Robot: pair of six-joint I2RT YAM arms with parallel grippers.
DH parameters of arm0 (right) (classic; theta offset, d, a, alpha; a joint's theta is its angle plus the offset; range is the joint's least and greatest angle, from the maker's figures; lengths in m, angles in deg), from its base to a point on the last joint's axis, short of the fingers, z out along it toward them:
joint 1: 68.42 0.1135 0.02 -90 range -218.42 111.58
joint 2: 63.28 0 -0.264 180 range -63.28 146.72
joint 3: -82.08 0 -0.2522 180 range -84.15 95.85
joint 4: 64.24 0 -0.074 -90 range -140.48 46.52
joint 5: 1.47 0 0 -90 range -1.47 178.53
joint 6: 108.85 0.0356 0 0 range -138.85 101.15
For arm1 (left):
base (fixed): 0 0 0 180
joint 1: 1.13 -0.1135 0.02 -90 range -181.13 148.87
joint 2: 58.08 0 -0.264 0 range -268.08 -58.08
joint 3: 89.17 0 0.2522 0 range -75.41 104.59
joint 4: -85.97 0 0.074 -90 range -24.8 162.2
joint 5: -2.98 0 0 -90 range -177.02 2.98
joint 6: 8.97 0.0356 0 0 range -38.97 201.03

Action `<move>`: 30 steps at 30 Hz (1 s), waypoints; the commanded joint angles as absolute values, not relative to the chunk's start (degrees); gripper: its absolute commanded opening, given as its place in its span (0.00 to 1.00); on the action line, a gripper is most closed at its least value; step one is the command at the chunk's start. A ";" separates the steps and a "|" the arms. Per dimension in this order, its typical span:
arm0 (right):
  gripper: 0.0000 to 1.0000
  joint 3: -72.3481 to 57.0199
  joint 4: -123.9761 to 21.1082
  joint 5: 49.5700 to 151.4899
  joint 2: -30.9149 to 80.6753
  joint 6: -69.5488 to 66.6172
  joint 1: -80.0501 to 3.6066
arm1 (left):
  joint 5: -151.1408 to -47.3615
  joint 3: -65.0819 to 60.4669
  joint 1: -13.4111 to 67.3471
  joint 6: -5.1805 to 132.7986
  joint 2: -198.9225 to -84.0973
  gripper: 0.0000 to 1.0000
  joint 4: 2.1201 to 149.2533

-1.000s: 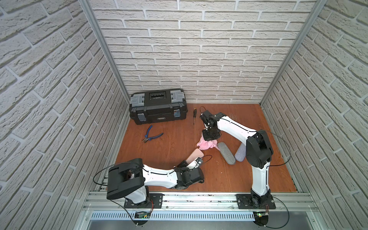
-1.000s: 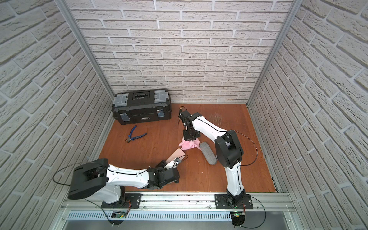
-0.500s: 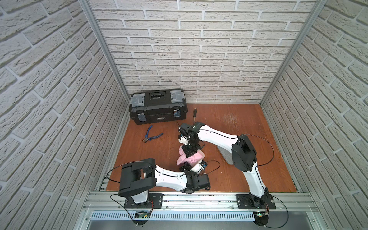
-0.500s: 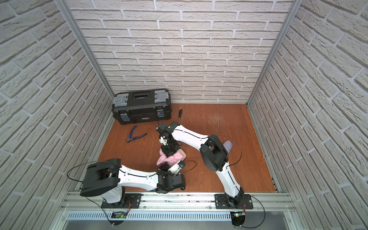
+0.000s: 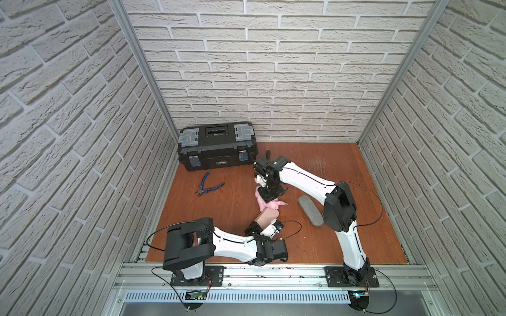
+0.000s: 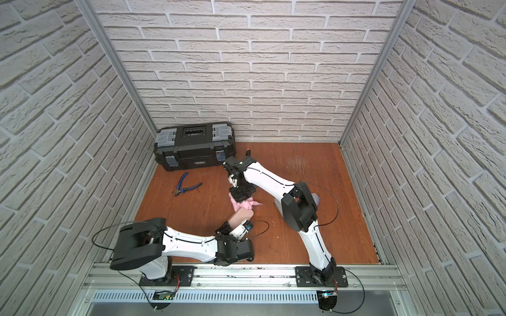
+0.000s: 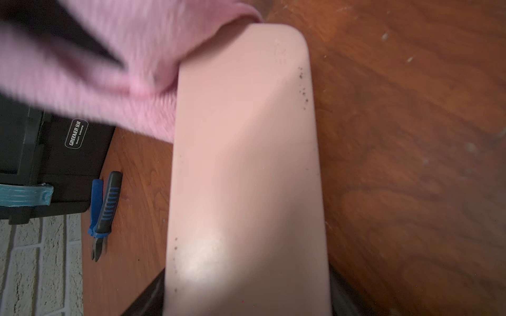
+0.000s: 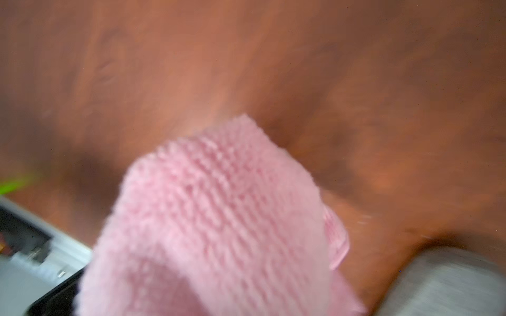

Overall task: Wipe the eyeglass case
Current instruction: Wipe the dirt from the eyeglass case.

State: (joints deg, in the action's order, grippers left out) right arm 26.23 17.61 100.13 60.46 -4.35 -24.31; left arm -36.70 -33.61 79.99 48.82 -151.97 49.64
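The eyeglass case (image 5: 267,216) (image 6: 240,216) is a beige-pink oblong, lifted off the brown floor near the front centre. My left gripper (image 5: 261,227) (image 6: 233,227) is shut on its near end. In the left wrist view the eyeglass case (image 7: 246,164) fills the middle, with dark specks along its edges. My right gripper (image 5: 269,196) (image 6: 241,195) is shut on a pink cloth (image 5: 269,203) (image 6: 245,204) that hangs onto the case's far end. The pink cloth (image 7: 109,82) (image 8: 219,219) hides the right fingers in the right wrist view.
A black toolbox (image 5: 217,146) (image 7: 54,153) stands at the back left. Blue-handled pliers (image 5: 209,187) (image 7: 105,208) lie in front of it. A screwdriver (image 5: 268,153) lies behind the right wrist. A grey oblong pouch (image 5: 310,210) (image 8: 451,281) lies right of the case.
The right gripper swept the cloth from the right onto the case, down toward its near end, then back up to its far end. The left arm shifted while holding the case.
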 commanded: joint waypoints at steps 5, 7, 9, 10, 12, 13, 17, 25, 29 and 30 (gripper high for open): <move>0.02 14.48 14.74 99.29 61.37 -2.77 -31.75 | -36.74 -36.10 79.51 48.13 -148.73 0.40 50.57; 0.02 16.06 18.40 83.33 61.73 -3.04 -33.89 | -38.25 -37.42 78.91 47.85 -146.91 0.40 52.12; 0.02 19.14 20.41 77.39 61.42 -4.82 -33.98 | -41.25 -39.30 77.88 48.51 -144.83 0.40 54.75; 0.02 20.51 20.23 77.64 60.95 -5.35 -33.96 | -42.93 -40.23 77.37 49.00 -143.70 0.40 56.16; 0.02 22.62 18.88 77.26 60.28 -6.18 -32.89 | -47.25 -42.07 76.26 50.92 -142.03 0.40 59.76; 0.02 24.03 18.69 76.20 60.77 -7.11 -32.15 | -49.00 -42.75 75.60 51.18 -141.42 0.40 60.71; 0.02 32.21 23.90 73.88 67.65 -10.30 -29.80 | -55.83 -43.88 71.71 50.80 -140.05 0.40 60.53; 0.02 23.54 17.11 92.45 65.26 -12.56 -25.69 | -64.15 -46.83 65.72 49.42 -136.97 0.40 63.74; 0.02 10.77 10.94 100.50 58.99 -9.84 -26.84 | -67.95 -48.19 62.53 47.10 -135.80 0.38 64.97; 0.02 8.55 9.96 101.92 57.96 -8.79 -27.30 | -68.59 -48.36 62.11 46.64 -135.77 0.38 65.21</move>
State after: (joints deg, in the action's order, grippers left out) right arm 14.58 9.46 89.66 61.20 -10.99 -27.26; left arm -65.22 -46.46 64.21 48.84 -135.49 64.08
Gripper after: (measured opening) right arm 0.122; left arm 0.733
